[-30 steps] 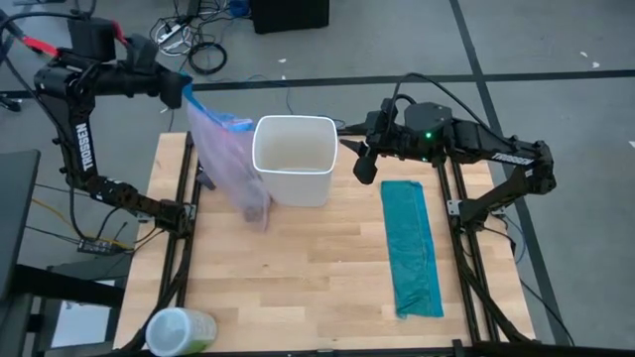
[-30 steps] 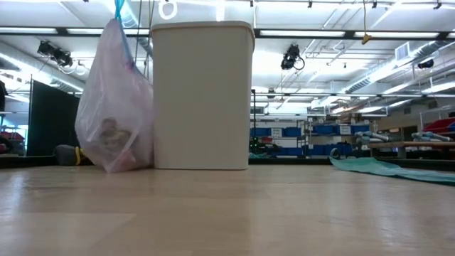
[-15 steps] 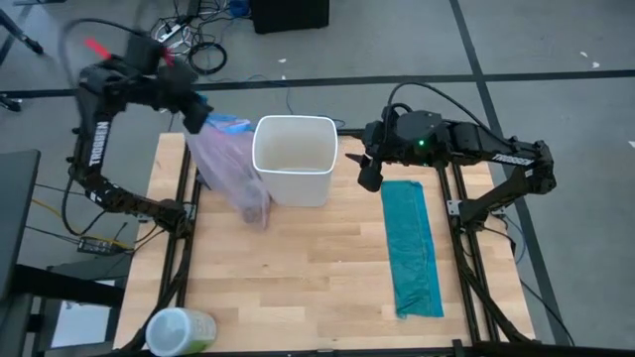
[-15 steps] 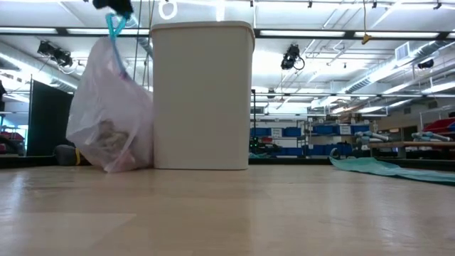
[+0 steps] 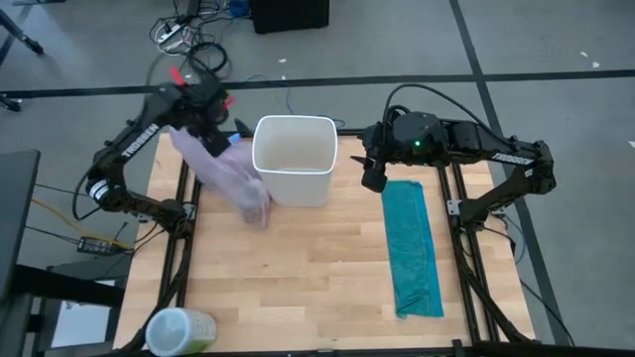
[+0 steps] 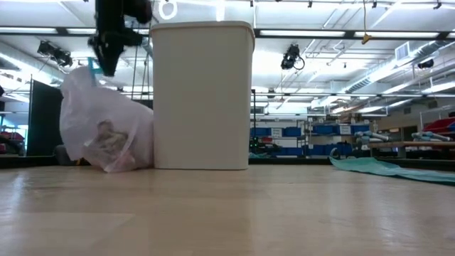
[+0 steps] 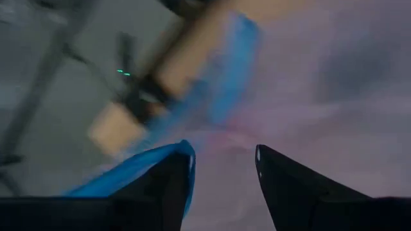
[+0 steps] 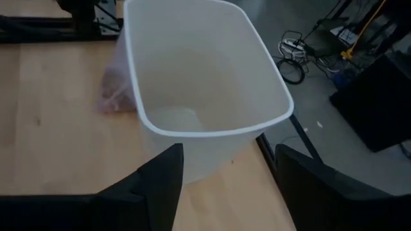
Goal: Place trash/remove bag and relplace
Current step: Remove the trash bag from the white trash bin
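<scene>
where legible, left arm (image 5: 127, 157) reads "trossen"

Pale pink bag (image 5: 230, 174) with blue band, white bin (image 5: 294, 159), teal-green sheet (image 5: 413, 248), light wooden table (image 5: 298, 278).

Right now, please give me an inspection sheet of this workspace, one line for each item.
Surface: wooden table, bare in the middle.
Job's things: pink bag slumped beside white bin, trash inside; bin unlined.
Clutter: teal bag flat; green-capped container at table corner.
End effectors: left end effector open above pink bag; right end effector open, empty, beside the bin.
Cables: on floor behind table.
Surroundings: people: nothing seen.
</scene>
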`<state>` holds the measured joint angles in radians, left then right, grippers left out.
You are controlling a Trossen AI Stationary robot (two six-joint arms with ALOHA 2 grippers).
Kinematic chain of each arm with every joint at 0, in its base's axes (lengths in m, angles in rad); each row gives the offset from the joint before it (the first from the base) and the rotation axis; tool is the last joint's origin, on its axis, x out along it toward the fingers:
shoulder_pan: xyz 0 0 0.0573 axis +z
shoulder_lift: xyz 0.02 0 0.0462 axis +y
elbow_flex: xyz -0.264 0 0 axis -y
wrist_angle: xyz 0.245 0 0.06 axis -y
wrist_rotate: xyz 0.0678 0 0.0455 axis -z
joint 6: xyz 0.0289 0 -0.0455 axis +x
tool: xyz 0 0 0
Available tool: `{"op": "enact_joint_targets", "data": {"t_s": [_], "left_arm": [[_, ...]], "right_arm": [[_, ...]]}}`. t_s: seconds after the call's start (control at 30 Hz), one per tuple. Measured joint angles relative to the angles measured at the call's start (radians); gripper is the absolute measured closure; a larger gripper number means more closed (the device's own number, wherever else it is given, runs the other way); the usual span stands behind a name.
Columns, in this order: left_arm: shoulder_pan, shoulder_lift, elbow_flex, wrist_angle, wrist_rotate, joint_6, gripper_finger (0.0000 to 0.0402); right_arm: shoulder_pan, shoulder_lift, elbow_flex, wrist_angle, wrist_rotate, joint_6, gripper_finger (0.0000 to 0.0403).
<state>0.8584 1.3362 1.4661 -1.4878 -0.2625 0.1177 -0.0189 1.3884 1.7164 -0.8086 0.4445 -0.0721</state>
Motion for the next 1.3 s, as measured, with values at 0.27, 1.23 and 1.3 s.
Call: {"op": "enact_joint_targets", "data": {"t_s": [0.27, 1.23, 1.3], "left_arm": [[-0.054, 0.039, -0.200, -0.014, -0.146, -0.031, 0.0216], [-0.081, 0.047, 0.415, -0.083, -0.322, 0.083, 0.0216], [-0.073, 0.046, 0.434, -0.084, -0.375, 0.094, 0.0216]], "right_arm": [[-0.017, 0.000, 0.000, -0.036, 0.000, -0.009, 0.0173], [-0.055, 0.000, 0.000, -0.079, -0.010, 0.027, 0.0172], [-0.055, 0.000, 0.000, -0.082, -0.011, 0.027, 0.0173]]}}
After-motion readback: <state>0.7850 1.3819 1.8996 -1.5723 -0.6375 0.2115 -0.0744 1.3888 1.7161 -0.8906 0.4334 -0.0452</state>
